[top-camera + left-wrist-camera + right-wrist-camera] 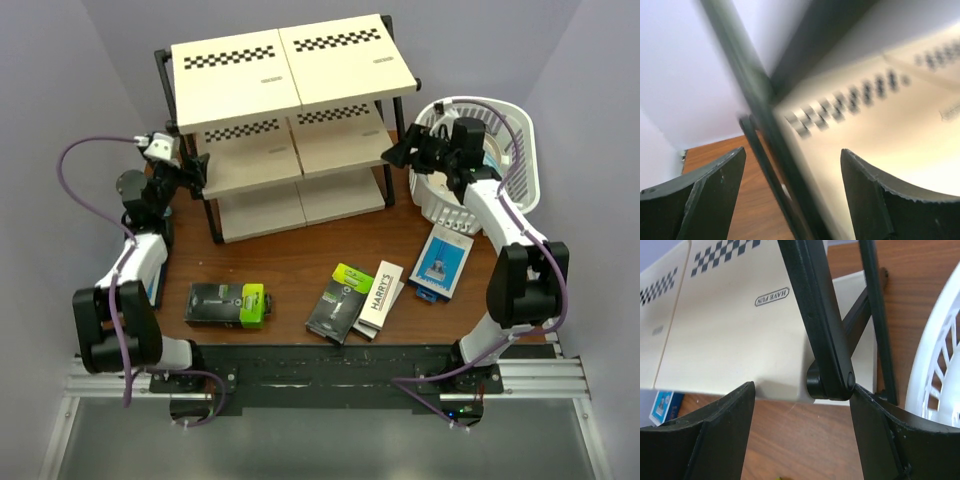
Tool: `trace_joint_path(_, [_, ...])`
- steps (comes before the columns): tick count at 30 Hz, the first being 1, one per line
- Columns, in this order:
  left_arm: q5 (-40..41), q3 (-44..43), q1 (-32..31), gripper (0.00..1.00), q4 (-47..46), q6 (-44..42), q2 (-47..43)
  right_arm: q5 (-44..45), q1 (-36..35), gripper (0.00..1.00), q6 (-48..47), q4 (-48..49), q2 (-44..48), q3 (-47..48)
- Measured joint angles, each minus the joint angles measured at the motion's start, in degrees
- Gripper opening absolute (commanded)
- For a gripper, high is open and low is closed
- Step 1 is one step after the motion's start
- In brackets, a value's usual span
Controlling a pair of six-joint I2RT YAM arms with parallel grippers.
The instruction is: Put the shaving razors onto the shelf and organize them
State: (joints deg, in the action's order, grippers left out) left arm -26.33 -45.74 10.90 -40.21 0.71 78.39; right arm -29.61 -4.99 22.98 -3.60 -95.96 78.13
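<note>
Brown table point(300, 255) holds the shelf point(290, 70) at its back. The razor boxes point(228, 303) lie in front of the shelf. The left gripper point(195, 172) and right gripper point(398, 155) sit at the shelf's sides, fingers spread wide, its black frame between them.

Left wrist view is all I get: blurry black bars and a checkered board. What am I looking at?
Observer: A three-tier shelf, seen in part from up close.
Operator: Where are the razor boxes?
Observer: On the table in front of it: a black-and-green box, a second black-and-green box beside a white HARRY'S box, and a blue-and-white box.
Operator: And the other arm?
Observer: The right gripper is at the shelf's right frame, beside a white basket.
</note>
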Motion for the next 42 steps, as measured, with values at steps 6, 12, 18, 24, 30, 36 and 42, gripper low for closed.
trace_joint_path(6, [0.7, -7.8, -2.29, 0.82, -1.29, -2.8, 11.02, -0.98, -1.75, 0.75, -5.99, -3.69, 2.62, -1.55])
trace_joint_path(12, [2.67, -12.76, -3.91, 0.82, -1.27, -2.86, 15.78, 0.46, -1.92, 0.76, -9.05, -4.15, 2.62, -1.38])
trace_joint_path(18, [4.35, -14.43, -6.23, 0.84, -2.03, -2.69, 17.62, 3.37, -1.07, 0.76, -10.56, -6.82, 1.75, 1.09])
trace_joint_path(24, [6.99, -16.94, -9.35, 0.87, -2.69, -2.64, 20.24, 4.92, 0.55, 0.75, -11.39, -7.19, -0.48, 3.56])
trace_joint_path(30, [10.19, -20.74, -10.64, 0.93, -2.86, -2.95, 23.5, 5.01, 0.79, 0.77, -11.43, -7.19, -0.48, 3.56])
trace_joint_path(36, [12.33, -19.34, -11.43, 1.0, -2.25, -3.15, 21.86, 4.87, 0.72, 0.91, -11.39, -7.17, -0.46, 3.56])
trace_joint_path(42, [14.71, -10.88, -11.72, 1.0, 3.1, -2.67, 11.04, 6.47, -0.15, 0.99, -11.69, -8.07, 0.76, 3.63])
